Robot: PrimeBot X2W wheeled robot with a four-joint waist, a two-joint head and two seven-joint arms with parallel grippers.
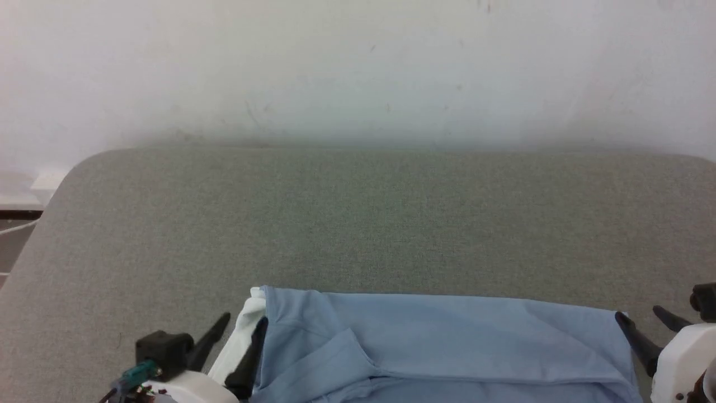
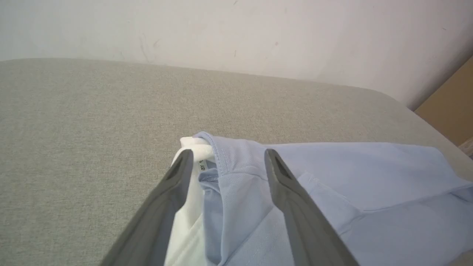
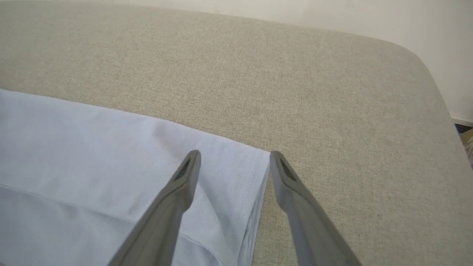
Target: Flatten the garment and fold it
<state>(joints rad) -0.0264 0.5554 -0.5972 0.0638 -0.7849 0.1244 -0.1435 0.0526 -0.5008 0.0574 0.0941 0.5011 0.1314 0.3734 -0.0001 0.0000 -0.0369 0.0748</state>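
- Garment (image 1: 447, 341): light blue knit polo shirt, folded into a long band and lying flat along the near edge of the counter (image 1: 358, 224); one sleeve lay folded across the top layer toward the left end
- Collar (image 1: 243, 336): white, at the left end of the band, jutting out past the blue fabric; a small printed label (image 2: 202, 167) showed inside the neck in the left wrist view
- Hem end: at the right of the band, its layered edges stacked one on another in the right wrist view
- Left tool (image 1: 244, 320): released, fingers spread apart over the collar end, one above the white collar and the other above the blue fabric, nothing clamped between them
- Right tool (image 1: 637, 313): released, fingers spread apart astride the far right corner of the band, one over the fabric and the other over bare counter
- Counter: grey woven cover, rounded far corners, bare beyond the garment
- Wall (image 1: 358, 67): pale and scuffed, directly behind the counter
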